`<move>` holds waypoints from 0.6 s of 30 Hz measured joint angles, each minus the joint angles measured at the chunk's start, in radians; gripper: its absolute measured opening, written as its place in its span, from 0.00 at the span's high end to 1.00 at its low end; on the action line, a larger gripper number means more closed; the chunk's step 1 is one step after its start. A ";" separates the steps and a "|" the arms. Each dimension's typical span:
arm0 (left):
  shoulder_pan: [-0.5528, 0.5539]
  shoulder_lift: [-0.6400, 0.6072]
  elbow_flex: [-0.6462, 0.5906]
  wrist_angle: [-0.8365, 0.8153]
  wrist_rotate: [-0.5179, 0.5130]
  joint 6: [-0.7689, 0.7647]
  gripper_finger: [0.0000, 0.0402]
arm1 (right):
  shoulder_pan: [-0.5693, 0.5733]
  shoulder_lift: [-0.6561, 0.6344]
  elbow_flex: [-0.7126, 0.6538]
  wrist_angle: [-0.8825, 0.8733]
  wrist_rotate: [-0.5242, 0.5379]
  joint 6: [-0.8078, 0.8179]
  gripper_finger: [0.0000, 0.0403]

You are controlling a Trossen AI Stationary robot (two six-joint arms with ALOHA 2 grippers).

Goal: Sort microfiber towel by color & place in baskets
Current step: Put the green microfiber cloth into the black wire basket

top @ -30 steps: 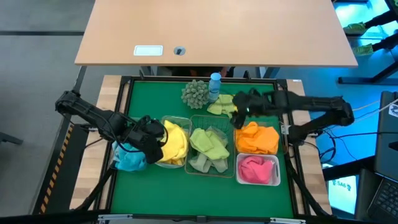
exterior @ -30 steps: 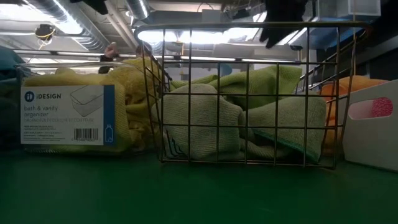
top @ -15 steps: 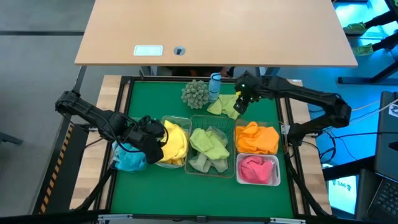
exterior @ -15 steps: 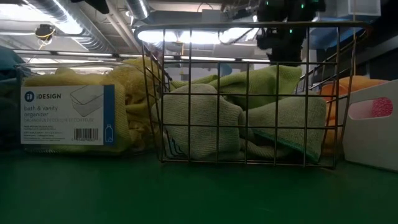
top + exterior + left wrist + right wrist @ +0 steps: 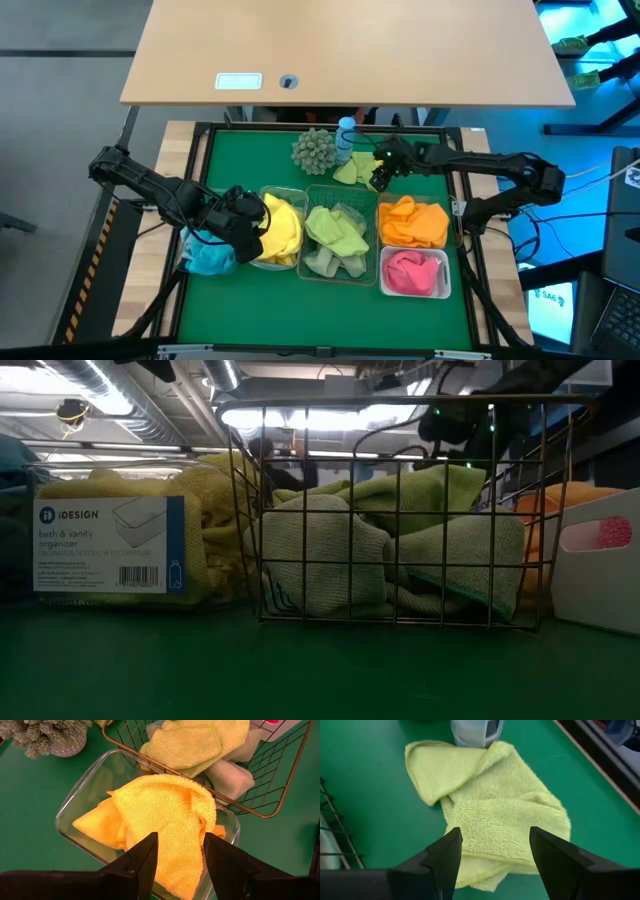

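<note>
Right claw (image 5: 377,180) lowered, spread wide over lime towel (image 5: 356,168), left claw (image 5: 250,226) unmoved, parted

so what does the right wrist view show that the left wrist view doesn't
Only the right wrist view shows the loose light green towel on the green mat, the right tool open above it, and a bottle's base. Only the left wrist view shows the yellow towel in a clear bin, the spiky ball, and the open left tool. Both show the wire basket.
</note>
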 joint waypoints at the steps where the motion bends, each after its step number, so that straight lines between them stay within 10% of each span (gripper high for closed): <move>1: 0.000 0.000 0.000 0.000 0.000 0.000 0.62 | 0.000 0.000 -0.019 0.021 -0.001 0.000 0.42; 18: 0.037 0.000 0.000 0.002 -0.001 0.000 0.62 | 0.000 0.018 -0.191 0.233 -0.037 0.007 0.42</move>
